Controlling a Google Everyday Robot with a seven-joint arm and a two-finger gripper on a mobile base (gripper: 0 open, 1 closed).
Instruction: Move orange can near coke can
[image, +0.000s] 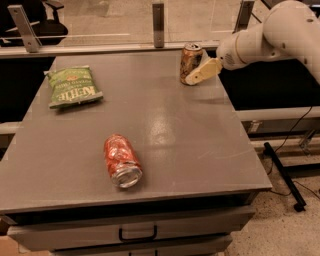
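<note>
The gripper (202, 72) partly covers the orange can (190, 61).

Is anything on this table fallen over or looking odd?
The coke can lies on its side near the front edge; the orange can stands upright at the back, the gripper right beside it.
</note>
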